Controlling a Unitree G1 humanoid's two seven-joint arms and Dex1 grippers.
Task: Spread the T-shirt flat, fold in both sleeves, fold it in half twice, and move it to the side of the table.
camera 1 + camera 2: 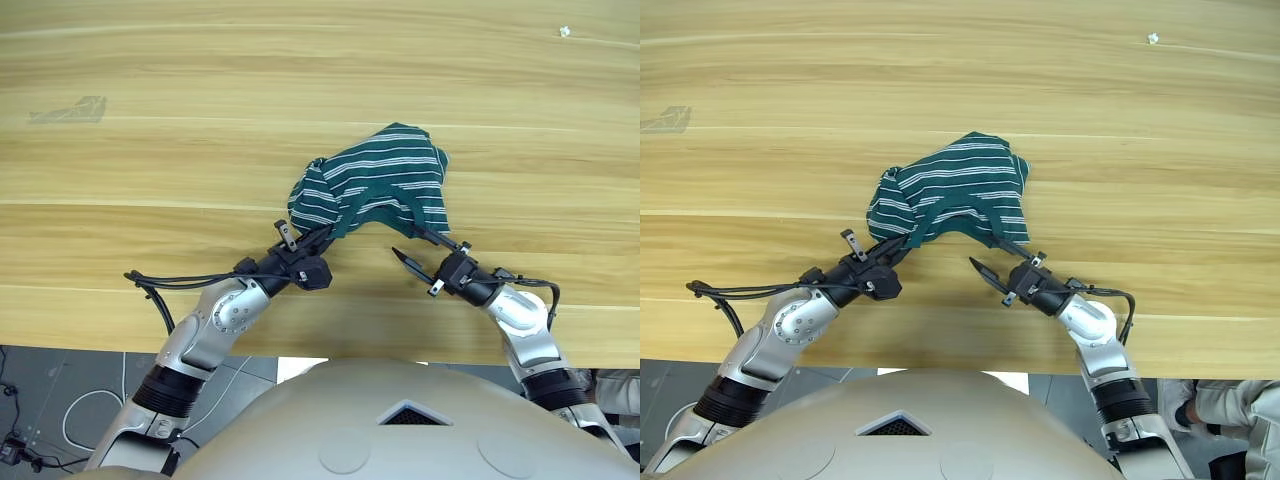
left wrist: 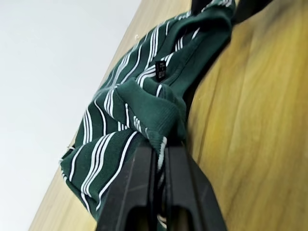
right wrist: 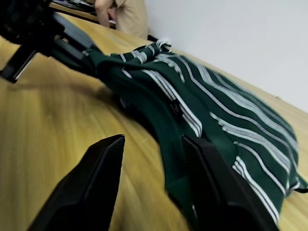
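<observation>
Left eye view shows the dark green T-shirt with white stripes (image 1: 375,180) bunched in a heap near the middle of the pale wooden table (image 1: 200,60), just ahead of both arms and not yet spread. The heap's long axis runs roughly across the table, from the robot's left to its right, tilting a little away on the right. Its near neckline arches between the two claws.

The left gripper (image 1: 316,238) is at the heap's near left corner. In the left wrist view its fingers (image 2: 139,178) are pressed together on a fold of cloth by the collar, so that corner is clamped.

The right gripper (image 1: 407,241) is at the near right edge with its fingers apart. One finger (image 3: 211,178) lies against the cloth, the other (image 3: 96,178) stands free over bare wood, and nothing is pinched between them.

The coming move likely turns on that right side. The collar lies just ahead of the open claw and touches one finger, so closing there would probably give the second hold needed to draw the cloth out sideways.

A small white scrap (image 1: 565,31) far off to the right and a faint grey mark (image 1: 70,110) far to the left both lie well apart from the T-shirt and should not interfere.
</observation>
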